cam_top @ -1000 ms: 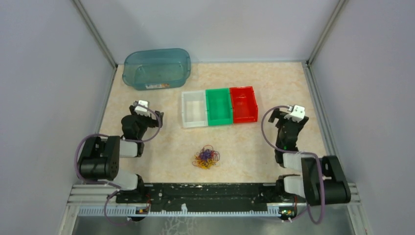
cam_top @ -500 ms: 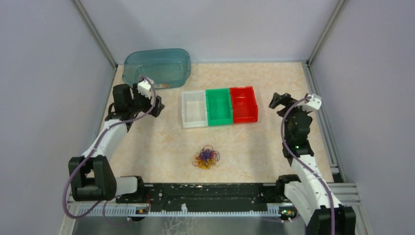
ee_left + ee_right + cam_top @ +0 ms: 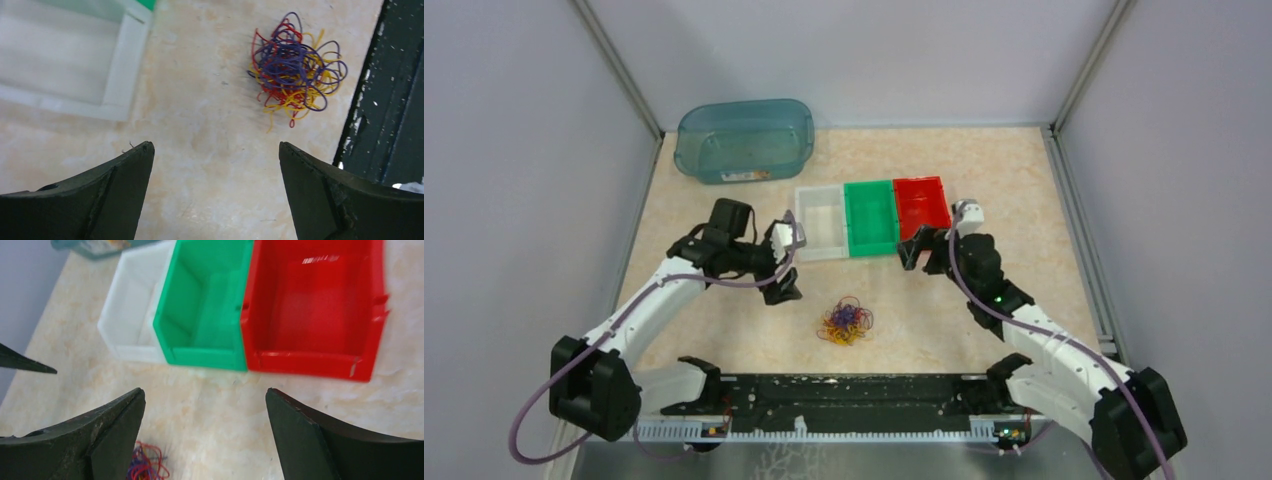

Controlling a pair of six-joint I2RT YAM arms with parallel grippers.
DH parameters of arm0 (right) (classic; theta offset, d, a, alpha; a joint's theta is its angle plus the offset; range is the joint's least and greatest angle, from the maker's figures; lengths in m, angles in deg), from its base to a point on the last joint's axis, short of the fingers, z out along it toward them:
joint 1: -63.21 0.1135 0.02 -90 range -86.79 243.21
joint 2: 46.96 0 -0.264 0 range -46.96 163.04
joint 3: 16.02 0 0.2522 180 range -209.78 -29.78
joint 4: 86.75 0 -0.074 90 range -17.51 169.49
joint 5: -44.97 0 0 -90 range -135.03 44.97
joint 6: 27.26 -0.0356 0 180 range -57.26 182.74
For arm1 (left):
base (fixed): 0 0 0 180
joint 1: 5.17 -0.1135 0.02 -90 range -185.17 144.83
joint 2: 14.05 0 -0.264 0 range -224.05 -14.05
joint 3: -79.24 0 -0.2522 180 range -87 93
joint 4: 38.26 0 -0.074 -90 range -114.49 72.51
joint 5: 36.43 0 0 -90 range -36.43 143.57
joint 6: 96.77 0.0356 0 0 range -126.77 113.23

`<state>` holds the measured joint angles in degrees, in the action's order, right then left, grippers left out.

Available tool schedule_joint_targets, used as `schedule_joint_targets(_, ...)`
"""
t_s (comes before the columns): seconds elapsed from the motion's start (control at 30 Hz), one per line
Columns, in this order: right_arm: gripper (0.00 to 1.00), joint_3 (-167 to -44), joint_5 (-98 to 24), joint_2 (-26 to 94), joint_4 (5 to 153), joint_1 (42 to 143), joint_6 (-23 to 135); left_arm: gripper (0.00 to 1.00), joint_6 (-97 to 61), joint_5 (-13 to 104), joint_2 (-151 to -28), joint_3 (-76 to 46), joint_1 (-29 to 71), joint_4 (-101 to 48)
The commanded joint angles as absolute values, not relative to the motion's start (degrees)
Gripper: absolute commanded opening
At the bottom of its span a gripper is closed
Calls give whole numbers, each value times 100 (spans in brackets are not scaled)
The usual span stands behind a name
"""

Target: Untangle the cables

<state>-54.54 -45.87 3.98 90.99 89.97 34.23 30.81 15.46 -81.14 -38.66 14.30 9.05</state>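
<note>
Cables [image 3: 295, 70] clumped, ahead of left hand [image 3: 214, 147] (untouched)

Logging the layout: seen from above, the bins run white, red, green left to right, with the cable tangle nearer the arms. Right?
No: the top view shows white bin, green bin, red bin left to right. The cable tangle does lie on the near side.

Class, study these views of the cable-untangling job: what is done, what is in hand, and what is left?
Done: nothing visible; the cables lie in one mixed purple, red and yellow clump. In hand: nothing; the left claw and right claw stand open above the table, touching no cable. Left: all the separating.
</note>
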Motion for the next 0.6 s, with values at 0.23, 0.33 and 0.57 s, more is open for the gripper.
schedule_joint_targets(0.23,95,-5539,-5637,488,8666,10505,3462,89,3406,1349,-8929,-3557,2650,1590)
schedule_joint_targets(0.33,92,-5502,-5607,342,8557,10542,3366,87,3379,1323,-9057,-3518,2995,1580)
schedule_joint_targets(0.57,86,-5586,-5742,71,8083,10630,3302,83,3114,1348,-9164,-3518,3406,1303)
